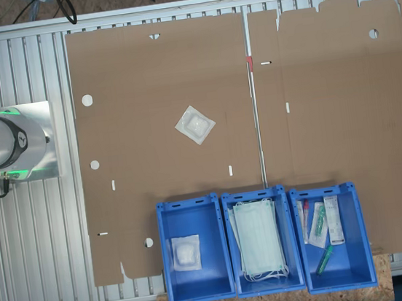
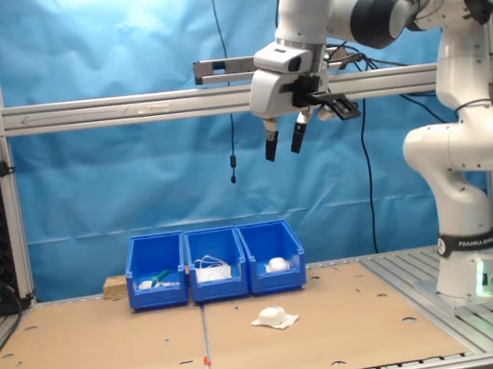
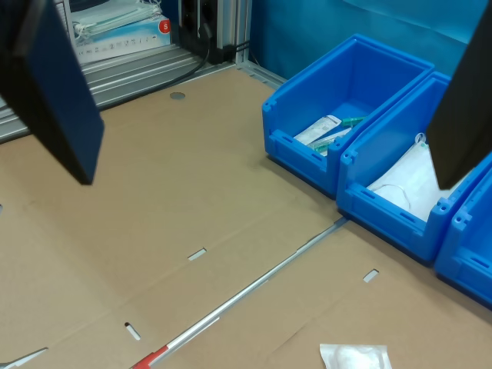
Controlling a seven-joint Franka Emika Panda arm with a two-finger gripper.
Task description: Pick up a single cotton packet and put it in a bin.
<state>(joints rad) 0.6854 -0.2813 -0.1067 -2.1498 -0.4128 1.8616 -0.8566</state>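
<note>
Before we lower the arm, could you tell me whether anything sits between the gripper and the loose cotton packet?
Nothing visible does. The gripper hangs open high above the cardboard, and the cotton packet lies alone on it, in front of the bins.

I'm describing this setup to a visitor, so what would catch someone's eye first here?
Probably the white arm with its open gripper raised high over the cardboard. Next, three blue bins in a row at the cardboard's edge; the bin at the first exterior view's left holds one white packet. A lone cotton packet lies on the cardboard.
</note>
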